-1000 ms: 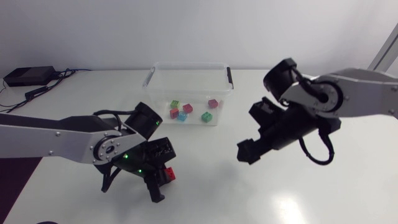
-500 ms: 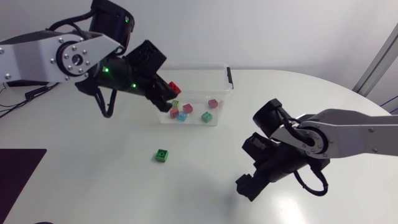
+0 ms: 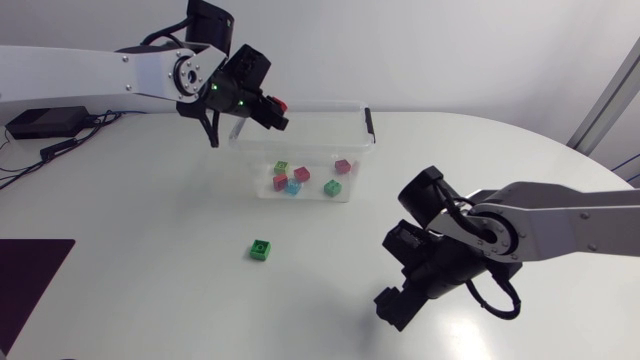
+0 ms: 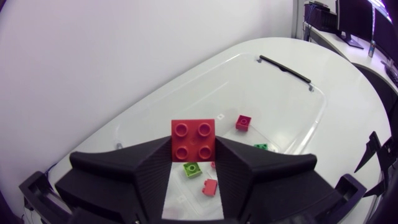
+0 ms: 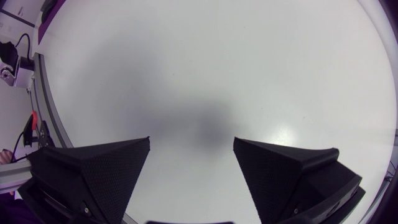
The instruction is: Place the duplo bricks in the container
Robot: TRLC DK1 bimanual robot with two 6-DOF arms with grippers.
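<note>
With left jaws gripping the red brick, swung over the container, ready to release; with right jaws gaping, sank nearer the table. Left the green brick outside.

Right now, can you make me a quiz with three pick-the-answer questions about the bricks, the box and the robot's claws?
1. Where is the green brick that is outside the box?
A. on the table
B. on a plate
C. in a cup

2. What colour is the thing the left claw holds?
A. blue
B. yellow
C. red

3. How is the right claw?
A. shut on a brick
B. open and empty
C. shut on a cup

Answers:
1 A, it lies alone on the white table, apart from the box.
2 C, a red brick sits gripped between its fingers above the box.
3 B, its fingers stand apart over bare table.
</note>
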